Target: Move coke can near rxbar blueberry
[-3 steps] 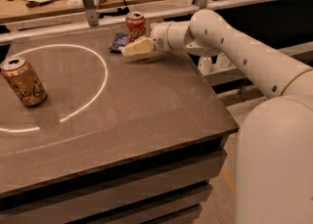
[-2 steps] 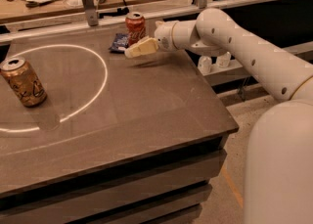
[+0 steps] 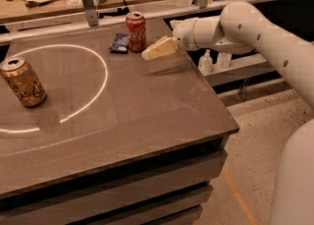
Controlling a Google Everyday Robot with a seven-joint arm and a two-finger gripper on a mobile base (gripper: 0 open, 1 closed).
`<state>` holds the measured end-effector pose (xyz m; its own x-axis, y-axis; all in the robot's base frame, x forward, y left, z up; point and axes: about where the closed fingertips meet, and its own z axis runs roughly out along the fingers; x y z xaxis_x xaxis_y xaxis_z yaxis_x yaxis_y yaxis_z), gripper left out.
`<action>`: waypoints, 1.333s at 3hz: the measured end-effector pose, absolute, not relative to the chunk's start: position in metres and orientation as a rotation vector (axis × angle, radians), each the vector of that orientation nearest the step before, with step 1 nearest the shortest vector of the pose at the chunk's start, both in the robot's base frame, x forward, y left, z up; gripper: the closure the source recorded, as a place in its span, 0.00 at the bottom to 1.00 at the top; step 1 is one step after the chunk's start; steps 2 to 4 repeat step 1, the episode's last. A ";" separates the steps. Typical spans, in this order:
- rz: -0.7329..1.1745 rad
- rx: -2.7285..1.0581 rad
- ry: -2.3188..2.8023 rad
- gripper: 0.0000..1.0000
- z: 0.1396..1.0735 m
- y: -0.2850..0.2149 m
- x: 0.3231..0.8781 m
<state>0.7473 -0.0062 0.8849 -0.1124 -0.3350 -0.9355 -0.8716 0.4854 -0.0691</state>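
Looks nearly done, with coke can (image 3: 136, 31) upright on desk (image 3: 147, 121) just beside rxbar blueberry (image 3: 119, 42), pincer (image 3: 156, 50) close at its right, open and released; calls next for careful retreat.

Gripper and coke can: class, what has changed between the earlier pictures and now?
The gripper has drawn back toward the picture's right, so it no longer covers the lower part of the coke can. The coke can stays upright beside the rxbar blueberry; the gold can has not moved.
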 end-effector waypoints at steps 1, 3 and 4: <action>0.638 -1.040 1.695 0.00 0.884 -0.011 0.747; 0.638 -1.040 1.695 0.00 0.884 -0.011 0.747; 0.638 -1.040 1.695 0.00 0.884 -0.011 0.747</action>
